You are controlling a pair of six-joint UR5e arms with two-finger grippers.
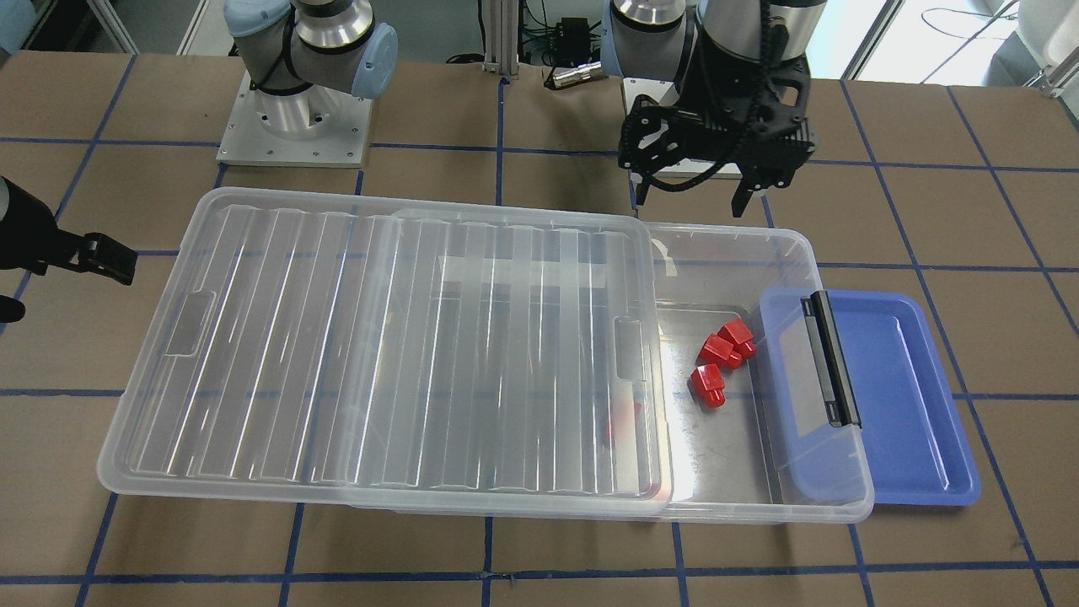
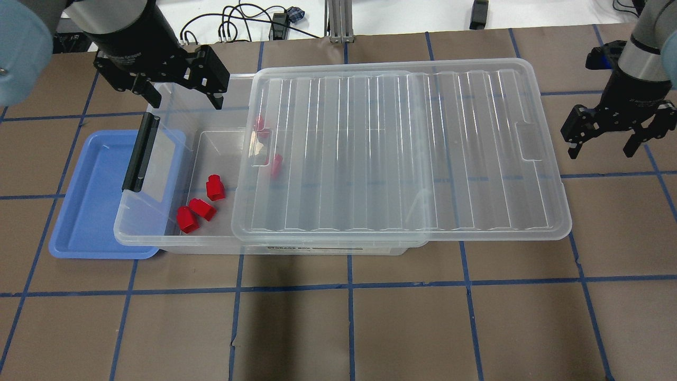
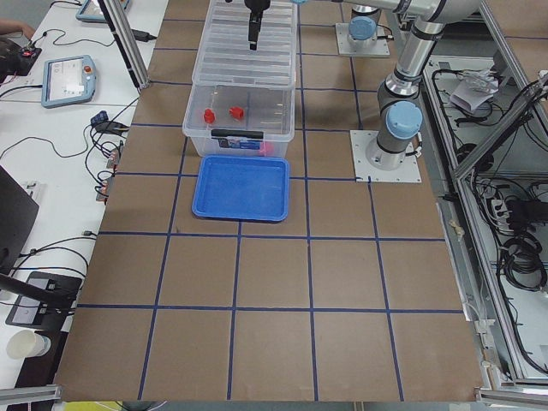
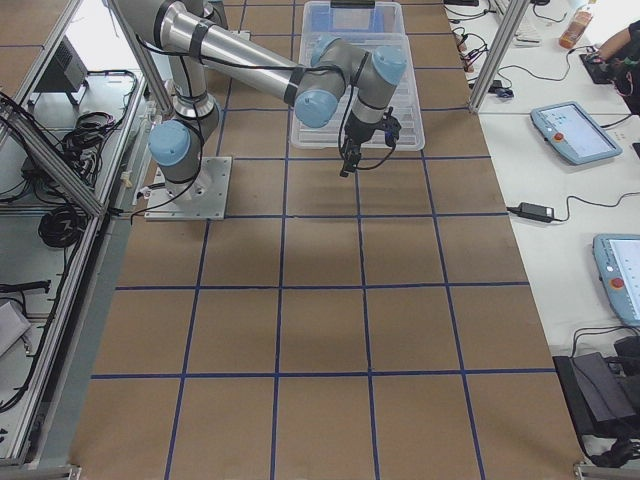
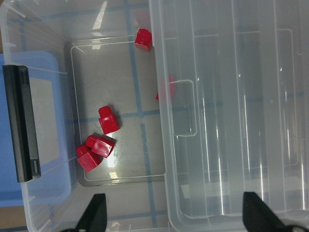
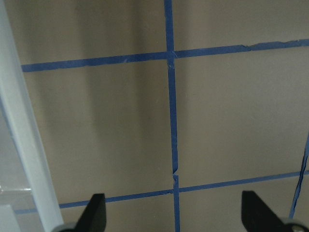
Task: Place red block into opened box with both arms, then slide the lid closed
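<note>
My arms (image 4: 240, 62) are silver-grey tubes with pale blue joint caps; my left end effector (image 1: 691, 205) and right end effector (image 2: 601, 153) are black.

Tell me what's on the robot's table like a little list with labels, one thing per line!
box: clear, open at clip end
lid: slid partway, covers most of box
red blocks: five in box, two at lid's edge
blue tray: empty, at box's clip end
left end effector: open, empty, above box's open end
right end effector: open, empty, past lid's far end

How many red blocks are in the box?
5. Three red blocks cluster on the box floor; two at the lid edge. The lid may hide more.
</note>
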